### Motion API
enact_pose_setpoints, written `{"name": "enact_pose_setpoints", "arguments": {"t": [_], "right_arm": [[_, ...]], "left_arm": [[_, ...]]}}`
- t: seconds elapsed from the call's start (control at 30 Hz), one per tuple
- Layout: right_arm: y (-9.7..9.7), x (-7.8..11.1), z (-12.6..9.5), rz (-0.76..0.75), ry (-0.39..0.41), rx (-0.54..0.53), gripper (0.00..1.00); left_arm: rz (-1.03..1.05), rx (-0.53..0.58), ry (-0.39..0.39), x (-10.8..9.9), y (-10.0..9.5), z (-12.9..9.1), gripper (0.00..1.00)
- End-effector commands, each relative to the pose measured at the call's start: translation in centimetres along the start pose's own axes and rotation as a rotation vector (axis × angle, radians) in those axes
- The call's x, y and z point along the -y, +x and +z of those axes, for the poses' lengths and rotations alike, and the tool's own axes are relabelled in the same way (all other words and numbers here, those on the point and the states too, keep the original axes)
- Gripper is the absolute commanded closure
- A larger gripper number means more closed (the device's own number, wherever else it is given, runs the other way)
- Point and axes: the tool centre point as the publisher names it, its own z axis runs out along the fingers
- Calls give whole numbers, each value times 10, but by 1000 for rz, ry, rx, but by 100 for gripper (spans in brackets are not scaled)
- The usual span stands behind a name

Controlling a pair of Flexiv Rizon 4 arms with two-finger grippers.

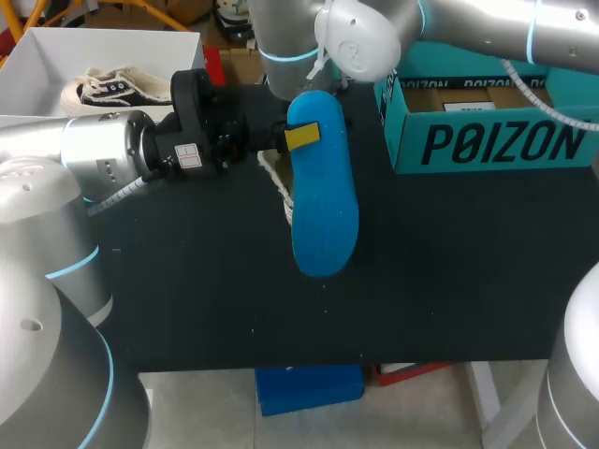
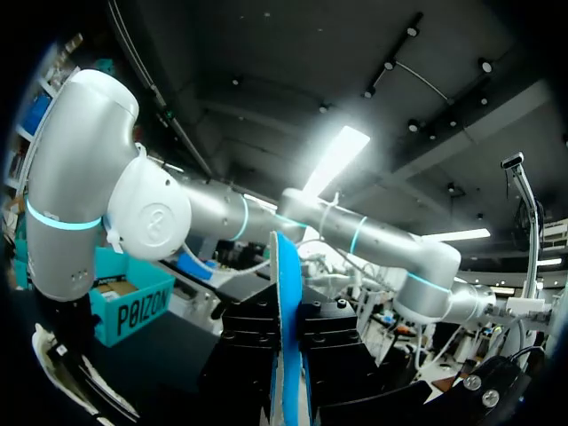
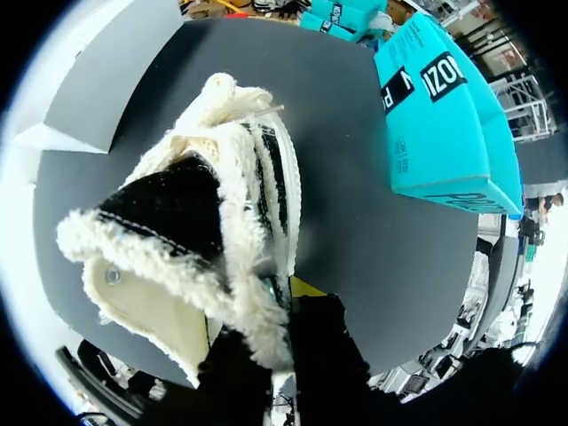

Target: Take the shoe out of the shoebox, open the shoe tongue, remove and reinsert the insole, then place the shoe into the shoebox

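- While the left hand (image 1: 298,137) holds the blue insole (image 1: 324,192) by its heel end, fingers are narrow w/ the foam clamped edge-on btw them. The toe end sticks out free over the table (image 1: 187,281).
- Insole is fully out of the shoe (image 3: 204,222) and sits above it. In head view only the shoe's cream fleecy edge peeks out beside the insole's edge.
- Right hand (image 3: 280,306) looks closed on the shoe's fleecy collar wall, apparently one finger inside and one outside. Can't tell if the sole rests on the table or hangs just off it.
- Shoe mouth looks spread open, pale inner lining showing. Which flap is the tongue isn't clear.
- Teal shoebox (image 1: 487,122) stands at the table's far right, top open, well apart from the shoe.
- White bin (image 1: 37,56) at far left holds a second shoe (image 1: 112,89).
- Step, prob.: removal done, reinsertion next.
- Handling, insole: prob. very light, thin, floppy foam. Held at one end, the free toe will likely sag and twist. Heel grip suits feeding toe-first, and shouldn't be squeezed hard.
- Handling, shoe: light, w/ soft fabric walls that may buckle under the pinch. Fleece prob. drags on the foam, so snagging is the main risk. The rubber sole rim is likely the only stiff part to brace on.
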Motion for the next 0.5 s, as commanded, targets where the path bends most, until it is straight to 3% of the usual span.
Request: {"name": "enact_pose_setpoints", "arguments": {"t": [0.03, 0.2, 0.5], "right_arm": [[2, 7, 8, 218, -40, -33, 100], [6, 14, 20, 246, -59, -3, 100], [10, 24, 45, 169, -62, 13, 100]], "left_arm": [[2, 5, 2, -2, 0, 2, 100], [2, 5, 2, -2, 0, 2, 100], [2, 5, 2, -2, 0, 2, 100]]}}
